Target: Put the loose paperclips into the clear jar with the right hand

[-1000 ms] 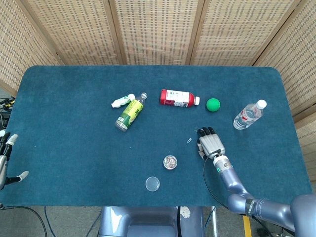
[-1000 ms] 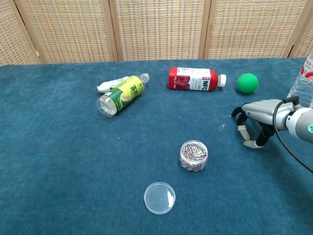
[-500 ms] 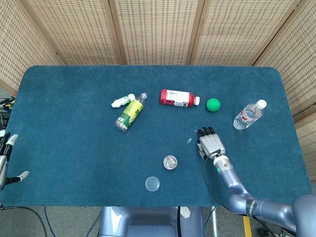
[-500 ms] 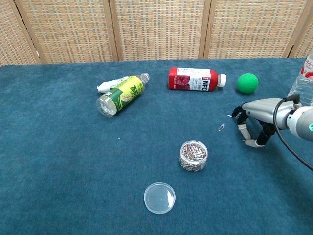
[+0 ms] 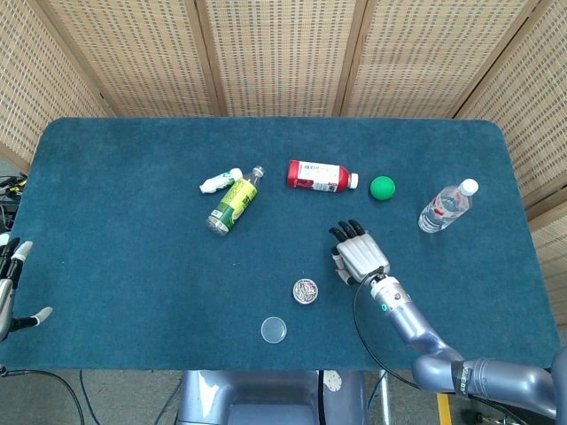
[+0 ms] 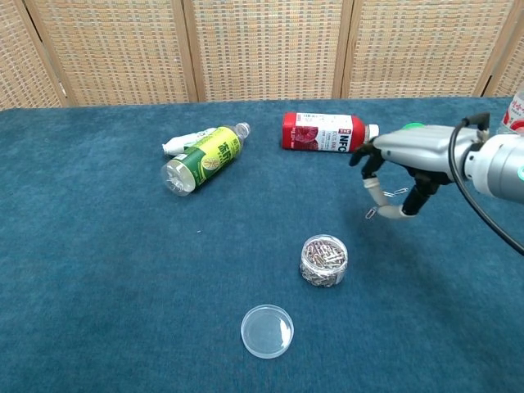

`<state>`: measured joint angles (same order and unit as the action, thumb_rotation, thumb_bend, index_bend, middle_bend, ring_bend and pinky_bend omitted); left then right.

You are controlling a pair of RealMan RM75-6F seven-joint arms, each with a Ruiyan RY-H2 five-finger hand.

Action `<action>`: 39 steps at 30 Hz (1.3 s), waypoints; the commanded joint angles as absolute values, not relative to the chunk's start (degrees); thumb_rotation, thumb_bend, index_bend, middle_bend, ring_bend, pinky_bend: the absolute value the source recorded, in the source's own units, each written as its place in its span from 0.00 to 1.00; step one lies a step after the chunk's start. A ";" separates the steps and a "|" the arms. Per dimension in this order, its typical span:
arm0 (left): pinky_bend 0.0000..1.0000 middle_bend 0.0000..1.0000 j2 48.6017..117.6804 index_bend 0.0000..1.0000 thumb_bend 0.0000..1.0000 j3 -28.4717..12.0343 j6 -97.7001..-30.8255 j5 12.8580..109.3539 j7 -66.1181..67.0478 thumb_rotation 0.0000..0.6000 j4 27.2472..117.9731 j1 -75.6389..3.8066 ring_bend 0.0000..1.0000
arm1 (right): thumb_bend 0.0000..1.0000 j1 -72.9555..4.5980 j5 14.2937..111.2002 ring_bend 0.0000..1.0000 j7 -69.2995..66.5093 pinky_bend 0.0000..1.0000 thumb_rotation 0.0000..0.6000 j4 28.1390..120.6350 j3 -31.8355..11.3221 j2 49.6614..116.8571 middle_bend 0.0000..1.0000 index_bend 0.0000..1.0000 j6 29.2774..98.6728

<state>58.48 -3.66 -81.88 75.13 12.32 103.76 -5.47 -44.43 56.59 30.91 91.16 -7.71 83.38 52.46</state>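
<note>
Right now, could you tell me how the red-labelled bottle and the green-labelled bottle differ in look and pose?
The red-labelled bottle lies crosswise on the table, its white cap toward the right hand; the green-labelled bottle lies slantwise, its base toward the chest camera. The red-labelled bottle lies alone, while the green-labelled bottle lies against a small white bottle. Both lie on their sides on the blue table.

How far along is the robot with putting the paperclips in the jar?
Done: the small clear round jar already holds a heap of clips, and its clear round lid lies off, near it. In hand: the right hand hovers above the blue table and seems to pinch one silver paperclip. Left: that clip must go in, plus one loose paperclip lying below the hand.
</note>
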 commanded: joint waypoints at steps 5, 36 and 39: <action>0.00 0.00 58.51 0.00 0.00 -3.62 -81.65 75.03 12.33 1.00 103.65 -5.54 0.00 | 0.55 -47.83 56.04 0.00 32.73 0.01 1.00 97.18 -8.86 82.23 0.12 0.65 50.49; 0.00 0.00 58.68 0.00 0.00 -3.67 -81.50 74.68 12.43 1.00 103.35 -5.64 0.00 | 0.55 -52.65 47.72 0.00 39.65 0.01 1.00 93.45 -5.04 91.10 0.12 0.65 53.06; 0.00 0.00 58.69 0.00 0.00 -3.63 -81.45 74.73 12.45 1.00 103.28 -5.66 0.00 | 0.55 -52.87 47.21 0.00 40.14 0.01 1.00 92.86 -4.90 91.48 0.12 0.65 53.40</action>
